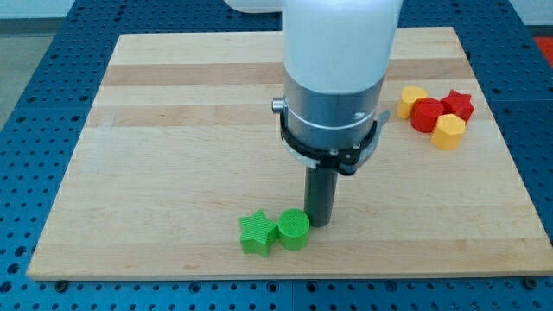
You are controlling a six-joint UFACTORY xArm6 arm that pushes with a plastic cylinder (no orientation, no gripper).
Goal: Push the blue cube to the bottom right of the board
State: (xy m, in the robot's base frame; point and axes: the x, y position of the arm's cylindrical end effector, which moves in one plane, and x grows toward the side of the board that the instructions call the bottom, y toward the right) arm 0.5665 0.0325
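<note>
No blue cube shows in the camera view; the wide white and grey arm body may hide it. My tip [318, 225] rests on the wooden board [173, 130] near its bottom edge, just right of a green cylinder [294, 230] and touching or nearly touching it. A green star [257, 232] lies against the cylinder's left side.
At the view's right, near the board's right edge, stands a tight cluster: a yellow heart-like block [411, 101], a red round block [426, 115], a red star [458, 104] and a yellow hexagon-like block [448, 131]. A blue perforated table surrounds the board.
</note>
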